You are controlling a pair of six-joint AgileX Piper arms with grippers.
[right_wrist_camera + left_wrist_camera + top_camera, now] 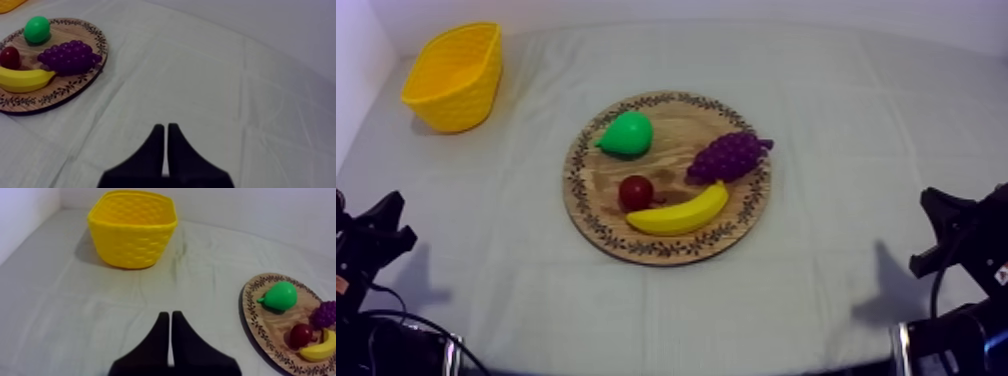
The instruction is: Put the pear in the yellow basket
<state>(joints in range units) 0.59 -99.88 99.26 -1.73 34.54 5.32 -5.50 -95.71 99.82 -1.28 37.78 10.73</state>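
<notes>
A green pear (627, 134) lies on the round wooden board (598, 214) at its upper left part, apart from the other fruit. From the left wrist the pear (279, 296) shows on the board (252, 319), and from the right wrist the pear (37, 29) sits at the board's (60, 93) far side. The yellow basket (456, 76) stands at the table's far left; its woven wall (132, 230) faces the left wrist. My left gripper (388, 228) moves above the table at the left, my right gripper (936, 232) rests low at the right. Both wedges of fingers (167, 338) (165, 148) lie together, shut on nothing.
On the board also lie purple grapes (728, 156), a small red fruit (636, 190) and a banana (681, 213). White walls bound the table at the far side and the left. Bare cloth (856, 120) spreads around the board.
</notes>
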